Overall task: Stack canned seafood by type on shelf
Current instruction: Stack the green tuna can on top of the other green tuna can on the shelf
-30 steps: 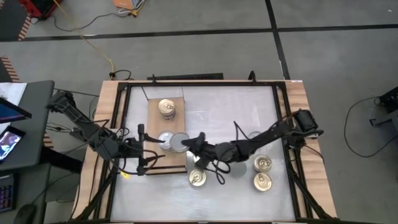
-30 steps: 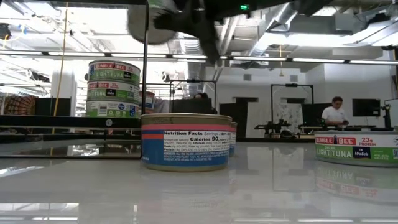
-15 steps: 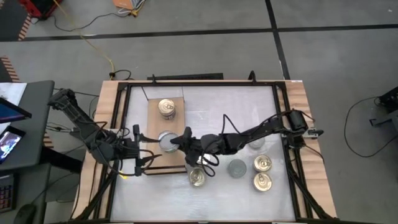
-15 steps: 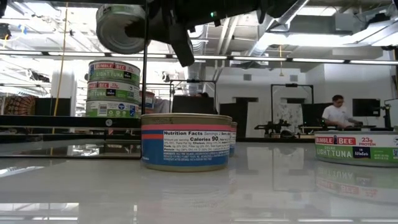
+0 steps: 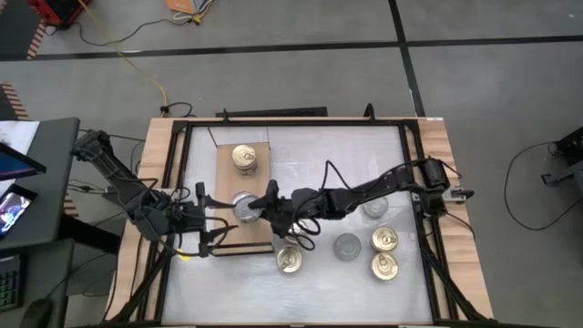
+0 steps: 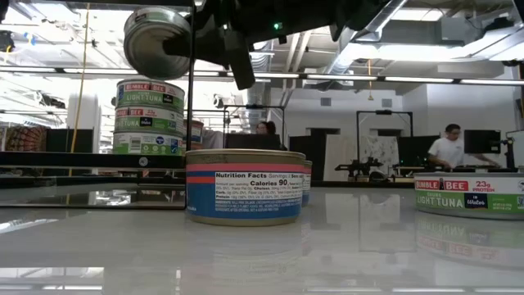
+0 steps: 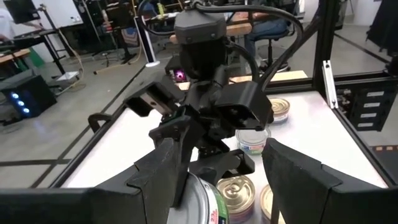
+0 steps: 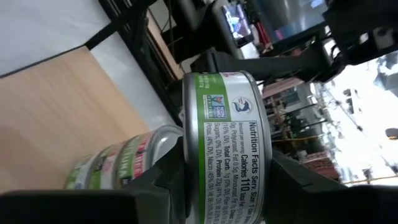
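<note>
Silver-topped tin (image 5: 246, 209) sits clamped in your right gripper (image 5: 258, 208), held above the grey stack (image 8: 118, 163) on the shelf (image 5: 226, 164). You're mid-placement: next, level it, centre it, lower, then release. Left gripper (image 5: 208, 219) waits beside the shelf, fingers spread.

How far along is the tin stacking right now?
Two stacks stand on the shelf: the gold-topped stack and the silver-topped stack. The right pincer holds a green-label tin above that stack. Six loose tins remain. The left pincer waits nearby.
</note>
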Action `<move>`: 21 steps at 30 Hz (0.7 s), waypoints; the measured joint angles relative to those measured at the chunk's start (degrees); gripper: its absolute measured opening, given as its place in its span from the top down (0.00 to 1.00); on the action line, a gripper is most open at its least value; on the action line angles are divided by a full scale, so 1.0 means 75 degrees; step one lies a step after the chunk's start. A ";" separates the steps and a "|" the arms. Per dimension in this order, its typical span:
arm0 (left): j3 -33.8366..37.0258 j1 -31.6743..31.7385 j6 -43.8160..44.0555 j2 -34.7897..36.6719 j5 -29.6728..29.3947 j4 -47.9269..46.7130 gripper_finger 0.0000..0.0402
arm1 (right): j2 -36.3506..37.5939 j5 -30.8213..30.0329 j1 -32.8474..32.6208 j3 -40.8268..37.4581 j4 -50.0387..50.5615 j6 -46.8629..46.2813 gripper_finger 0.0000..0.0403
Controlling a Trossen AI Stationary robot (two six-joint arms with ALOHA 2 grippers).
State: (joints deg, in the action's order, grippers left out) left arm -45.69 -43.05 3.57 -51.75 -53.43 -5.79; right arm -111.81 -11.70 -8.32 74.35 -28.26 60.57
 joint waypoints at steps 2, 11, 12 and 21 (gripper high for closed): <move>0.0000 0.0003 -0.0003 0.0000 0.0000 0.0002 0.44 | 0.0000 0.0149 0.0051 0.0000 0.0038 -0.0139 0.57; 0.0000 0.0003 -0.0006 0.0000 0.0003 0.0004 0.44 | 0.0000 0.0552 0.0076 0.0000 -0.0001 -0.0307 0.57; 0.0000 0.0003 -0.0006 0.0000 0.0003 0.0006 0.44 | 0.0000 0.0613 0.0078 0.0000 -0.0003 -0.0344 0.57; 0.0003 0.0003 -0.0025 0.0000 0.0006 0.0007 0.44 | 0.0000 0.0609 0.0187 0.0000 -0.0001 -0.0483 0.57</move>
State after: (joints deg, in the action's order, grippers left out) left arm -45.67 -43.03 3.38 -51.75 -53.39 -5.74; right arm -111.81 -7.14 -6.91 74.35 -28.27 56.95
